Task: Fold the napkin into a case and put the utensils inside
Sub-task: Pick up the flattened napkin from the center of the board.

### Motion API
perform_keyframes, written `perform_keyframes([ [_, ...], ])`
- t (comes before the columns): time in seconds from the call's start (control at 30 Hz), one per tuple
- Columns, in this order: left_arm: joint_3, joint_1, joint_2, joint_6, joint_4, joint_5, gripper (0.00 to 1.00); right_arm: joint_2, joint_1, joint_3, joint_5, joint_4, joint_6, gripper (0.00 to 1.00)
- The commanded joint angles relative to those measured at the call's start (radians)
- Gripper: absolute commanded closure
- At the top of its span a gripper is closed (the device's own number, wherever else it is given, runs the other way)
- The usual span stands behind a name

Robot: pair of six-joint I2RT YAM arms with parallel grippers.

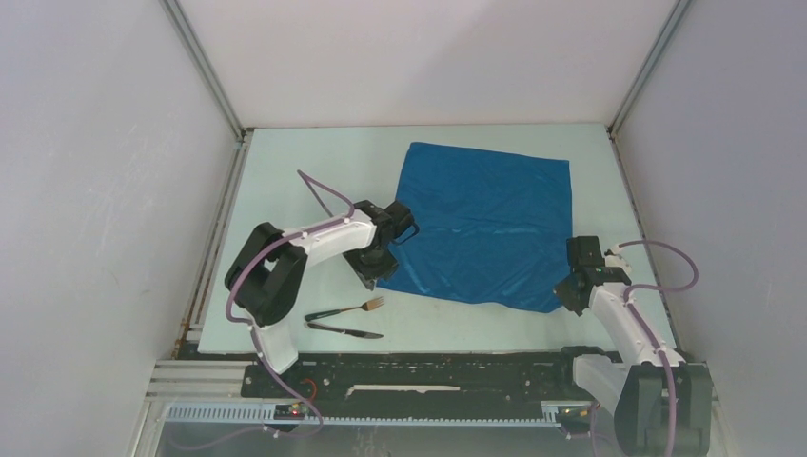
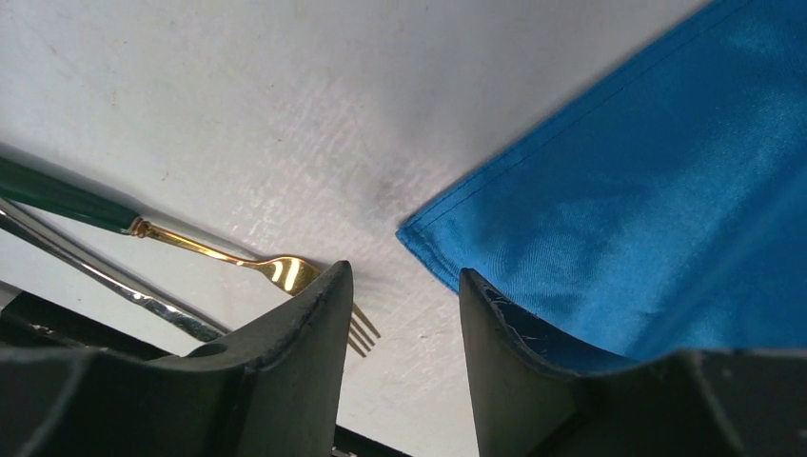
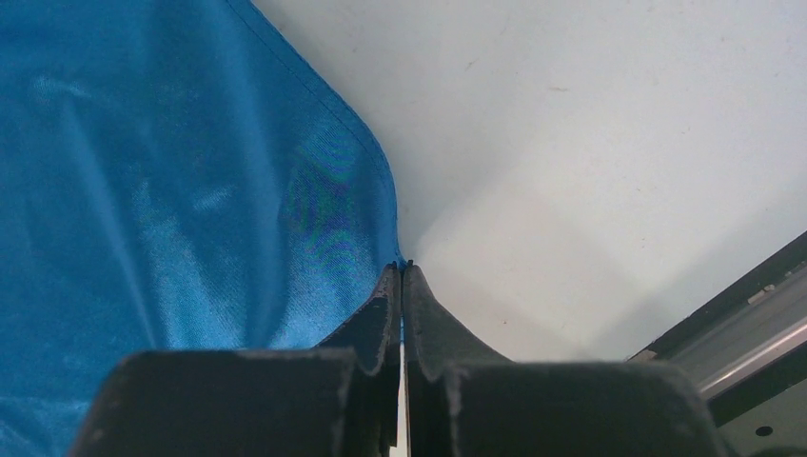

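Top external view shows the napkin (image 1: pixel 485 224) lying unfolded on the table (image 1: pixel 285 181). The right gripper (image 3: pixel 402 269) pinches its near right corner, jaws pressed together. The left gripper (image 2: pixel 404 281) hovers at the near left corner, jaws spread around nothing. The fork (image 1: pixel 357 307) and knife (image 1: pixel 344 330) lie nearby on the table.

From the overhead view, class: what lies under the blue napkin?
The napkin lies spread on the pale table, which shows only around it. Whatever is beneath is hidden. The fork and knife lie outside it, uncovered.
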Motion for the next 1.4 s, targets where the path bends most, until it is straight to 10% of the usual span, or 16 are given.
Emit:
perform_keyframes([
  [0.0, 0.054, -0.003, 0.034, -0.045, -0.022, -0.018, 0.47, -0.01, 0.007, -0.003, 0.016, 0.017, 0.002, 1.0],
  [0.77, -0.074, 0.026, 0.072, -0.056, 0.144, 0.028, 0.52, -0.008, 0.007, -0.004, 0.017, 0.014, 0.007, 1.0],
  [1.37, -0.128, 0.058, -0.018, 0.045, 0.249, -0.072, 1.0, -0.051, 0.034, 0.013, 0.007, -0.003, 0.001, 1.0],
])
